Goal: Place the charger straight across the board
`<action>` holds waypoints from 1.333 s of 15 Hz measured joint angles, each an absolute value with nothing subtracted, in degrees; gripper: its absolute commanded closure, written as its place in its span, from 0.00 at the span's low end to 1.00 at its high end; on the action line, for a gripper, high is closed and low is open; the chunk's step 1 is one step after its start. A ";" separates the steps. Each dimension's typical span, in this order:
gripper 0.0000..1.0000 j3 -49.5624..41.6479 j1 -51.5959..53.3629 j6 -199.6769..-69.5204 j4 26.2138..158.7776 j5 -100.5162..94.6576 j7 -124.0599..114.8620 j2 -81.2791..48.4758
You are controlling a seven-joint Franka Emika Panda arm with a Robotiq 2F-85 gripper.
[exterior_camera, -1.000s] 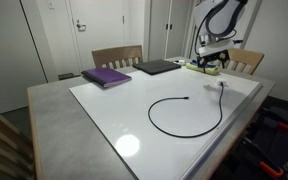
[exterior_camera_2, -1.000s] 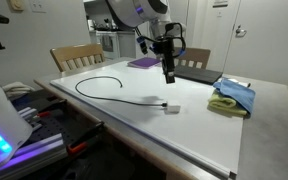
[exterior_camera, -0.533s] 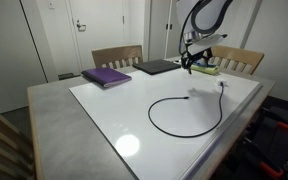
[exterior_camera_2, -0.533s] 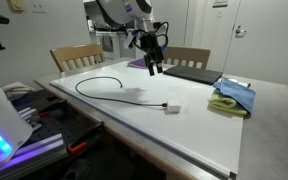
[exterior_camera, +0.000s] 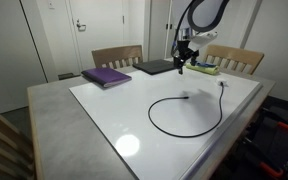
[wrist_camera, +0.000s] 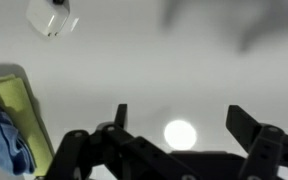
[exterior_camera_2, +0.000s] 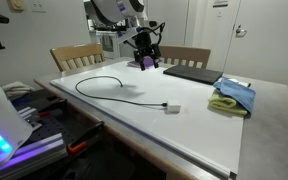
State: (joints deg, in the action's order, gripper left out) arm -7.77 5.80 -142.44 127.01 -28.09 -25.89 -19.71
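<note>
The charger is a thin black cable (exterior_camera: pixel 189 115) lying in a loop on the glossy white board (exterior_camera: pixel 114 115). Its white plug (exterior_camera: pixel 221 84) lies near the board's far edge and its dark connector (exterior_camera: pixel 187 98) near the middle. In an exterior view the cable (exterior_camera_2: pixel 104 82) curls at the left and the white plug (exterior_camera_2: pixel 170 108) lies toward the front of the board (exterior_camera_2: pixel 204 130). My gripper (exterior_camera: pixel 183 62) hangs open and empty low over the board, away from the cable; it also shows here (exterior_camera_2: pixel 146 60). In the wrist view the open jaws (wrist_camera: pixel 179 120) frame bare board, with the plug (wrist_camera: pixel 52 17) at the top left.
A purple book (exterior_camera: pixel 106 76) and a closed dark laptop (exterior_camera: pixel 158 67) lie at the board's far side. A blue and yellow cloth (exterior_camera_2: pixel 231 97) lies on the board's edge. Wooden chairs (exterior_camera: pixel 117 56) stand behind the table. Grey tabletop rim (exterior_camera: pixel 54 120) surrounds the board.
My gripper has moved away from the plug end, toward the laptop side of the board. The cable has not moved.
</note>
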 measured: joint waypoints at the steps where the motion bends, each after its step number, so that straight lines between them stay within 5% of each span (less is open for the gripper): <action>1: 0.00 -7.52 5.62 -143.69 127.52 -27.50 -22.67 -19.24; 12: 0.00 4.86 -4.57 -153.61 133.50 -4.78 21.44 -16.88; 20: 0.00 5.84 -4.60 -153.38 133.81 -4.28 23.28 -16.99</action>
State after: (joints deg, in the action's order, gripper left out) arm 5.84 -4.60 -153.38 133.81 -4.28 23.28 -16.99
